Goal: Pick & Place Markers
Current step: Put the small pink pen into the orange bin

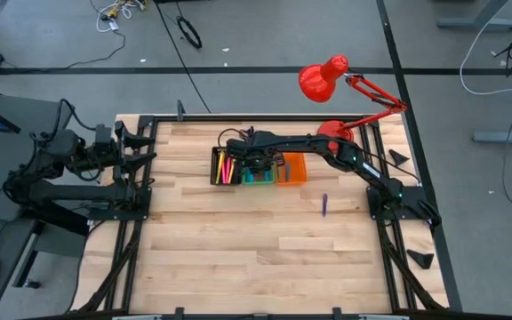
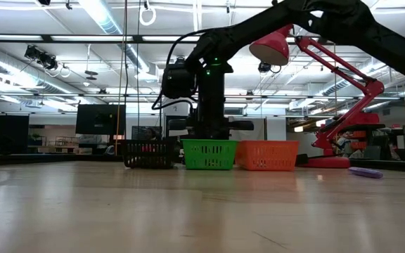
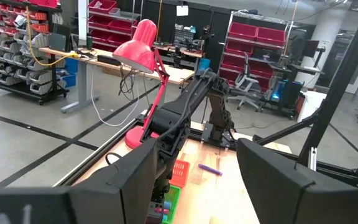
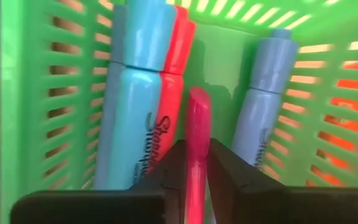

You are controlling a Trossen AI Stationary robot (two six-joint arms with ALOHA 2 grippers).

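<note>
The right claw (image 4: 196, 177) is clamped on a pink-red marker (image 4: 197, 134), holding it down inside the green bin (image 4: 30, 106), among blue markers (image 4: 135, 93) lying there. A black bin (image 1: 223, 167) and an orange bin (image 1: 293, 168) flank it. One purple marker (image 1: 324, 205) lies apart on the surface (image 1: 238, 240). The left claw (image 3: 197, 186) waits open at the surface's left edge

A pink-red marker (image 4: 197, 146) sits in the dark right tool (image 4: 194, 163) down inside a slatted green bin (image 4: 30, 106). Light-blue markers (image 4: 138, 93) lie inside; 1 purple marker (image 1: 324, 205) rests on the pale wood bench (image 1: 238, 240).
</note>
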